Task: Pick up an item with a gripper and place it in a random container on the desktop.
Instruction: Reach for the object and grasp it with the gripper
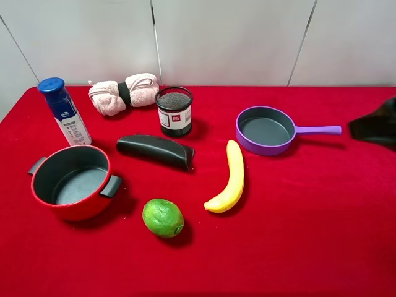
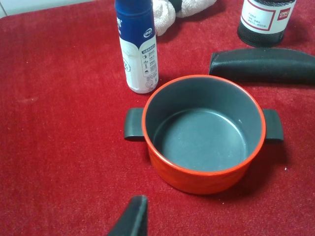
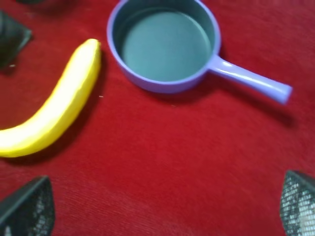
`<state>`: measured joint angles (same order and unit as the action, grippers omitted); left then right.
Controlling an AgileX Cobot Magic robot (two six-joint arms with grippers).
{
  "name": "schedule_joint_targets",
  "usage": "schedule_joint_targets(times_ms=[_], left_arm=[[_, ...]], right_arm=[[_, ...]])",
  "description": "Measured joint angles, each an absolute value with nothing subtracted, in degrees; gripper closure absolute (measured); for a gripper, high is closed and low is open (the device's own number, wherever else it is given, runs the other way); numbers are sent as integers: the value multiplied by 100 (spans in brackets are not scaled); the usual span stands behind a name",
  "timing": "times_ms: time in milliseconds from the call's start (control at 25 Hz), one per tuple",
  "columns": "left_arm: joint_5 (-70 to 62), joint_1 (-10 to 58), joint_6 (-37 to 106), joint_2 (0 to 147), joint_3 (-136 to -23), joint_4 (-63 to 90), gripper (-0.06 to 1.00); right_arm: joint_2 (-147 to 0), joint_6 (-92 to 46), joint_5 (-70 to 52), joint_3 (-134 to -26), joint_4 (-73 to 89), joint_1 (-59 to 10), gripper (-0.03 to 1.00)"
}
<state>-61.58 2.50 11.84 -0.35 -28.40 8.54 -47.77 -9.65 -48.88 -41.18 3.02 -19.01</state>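
The green lime point(image 1: 163, 218) lies on the red cloth desktop point(image 1: 297, 235) near the front, left of centre. The purple pan point(image 1: 266, 130) sits empty at the back right, handle pointing right; it also shows in the right wrist view point(image 3: 165, 44). My right gripper point(image 3: 162, 211) is open and empty, hovering short of the pan and beside the banana point(image 3: 54, 113); in the high view only a dark part of the gripper point(image 1: 376, 124) shows at the right edge. Of my left gripper only one black fingertip point(image 2: 134, 216) shows, above the cloth in front of the red pot point(image 2: 204, 132). The lime is out of both wrist views.
The red two-handled pot point(image 1: 74, 182) stands left of the lime. The banana point(image 1: 230, 177) lies right of it. A black case point(image 1: 156, 150), a mesh cup point(image 1: 174, 111), a blue-capped bottle point(image 1: 64, 111) and a rolled pink towel point(image 1: 124, 93) stand behind.
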Motion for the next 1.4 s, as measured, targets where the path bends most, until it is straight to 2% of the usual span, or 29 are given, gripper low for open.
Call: schedule_joint_targets(times_ms=[760,1400], left_arm=[[-6158,250,1184,-35,-2840,854,-4],[-6158,250,1184,-35,-2840,854,-4]], right_arm=[[-6233,-399,-3676,-4118,351,-4288,27],[-7593,-209,-2730,-4358,780,-5505,27]])
